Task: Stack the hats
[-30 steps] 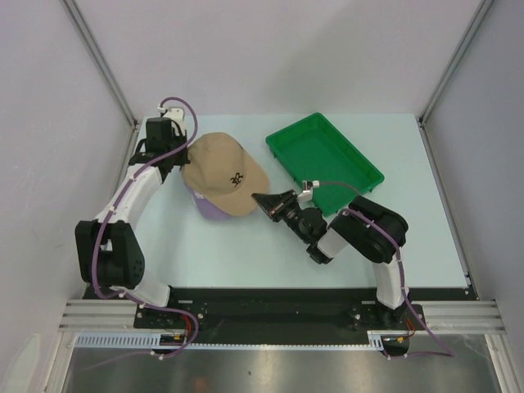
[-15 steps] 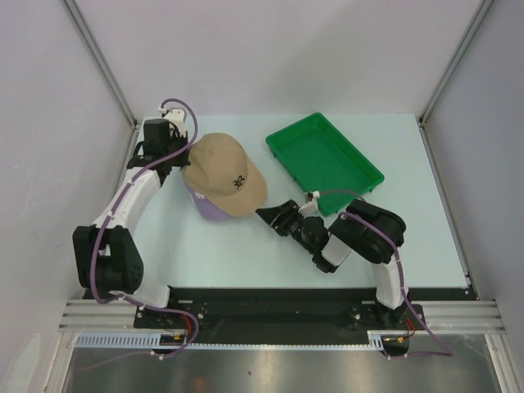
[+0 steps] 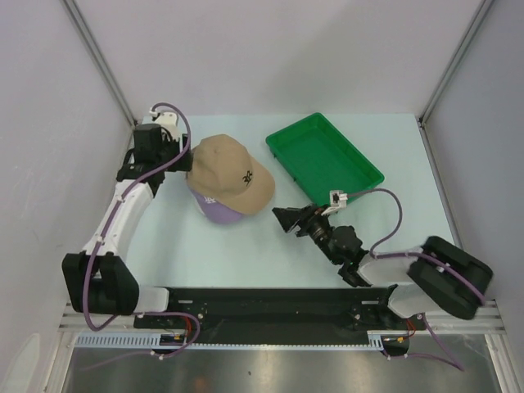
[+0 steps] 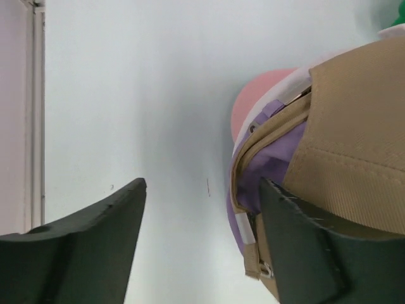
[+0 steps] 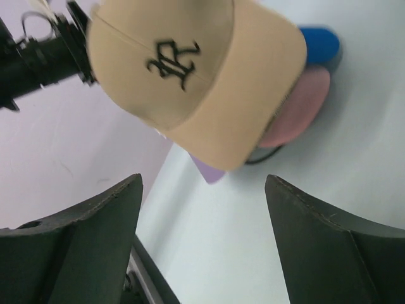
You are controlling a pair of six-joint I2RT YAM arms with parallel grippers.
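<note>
The hats sit in one stack at the table's left centre, the tan cap (image 3: 231, 173) on top. A lavender brim (image 3: 219, 213) pokes out below it. In the right wrist view the tan cap (image 5: 196, 69) covers a blue brim (image 5: 319, 44), a pink brim (image 5: 297, 107) and a lavender tip (image 5: 209, 172). My left gripper (image 3: 178, 155) stands open at the back of the stack. In its wrist view one finger (image 4: 310, 247) lies beside the tan cap's (image 4: 361, 145) strap over the lavender cap (image 4: 272, 168). My right gripper (image 3: 286, 219) is open and empty, apart from the brims.
A green tray (image 3: 323, 157) lies at the back, right of the stack. A thin black wire (image 5: 256, 159) shows beneath the pink brim. The left wall post stands close behind the left arm.
Both grippers have opened and let go of the tan cap, which now rests on the stack. The right arm has drawn back toward the near right; the left has shifted slightly left.
</note>
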